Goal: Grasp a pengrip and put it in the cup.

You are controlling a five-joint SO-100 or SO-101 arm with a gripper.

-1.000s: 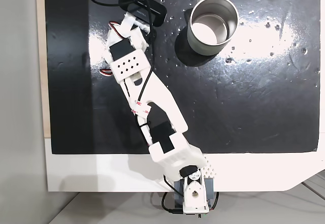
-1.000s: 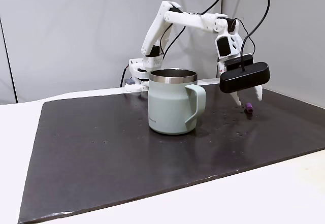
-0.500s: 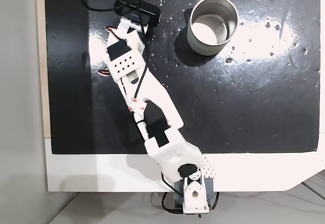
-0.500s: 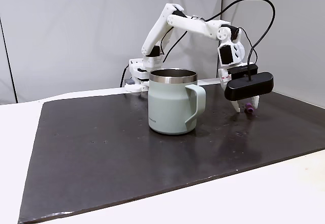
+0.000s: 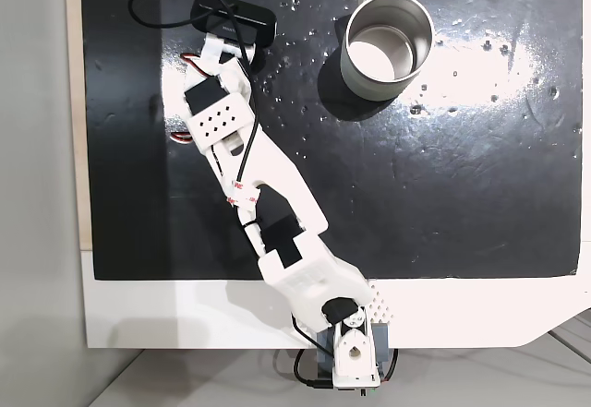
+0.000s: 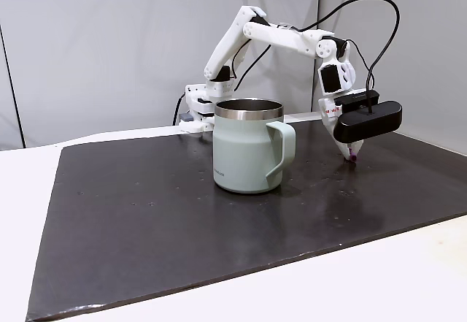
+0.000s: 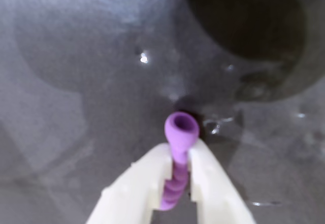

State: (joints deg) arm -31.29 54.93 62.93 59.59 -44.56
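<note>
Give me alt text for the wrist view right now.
The white claw is closed on the purple ribbed pengrip, whose flared open end sticks out past the fingertips. Below lies a glossy dark mat with small bright glints.

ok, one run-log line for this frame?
phase: grasp | claw: shut on pengrip, low at the mat | cup: upright, apart from claw | pengrip not yet in cup
</note>
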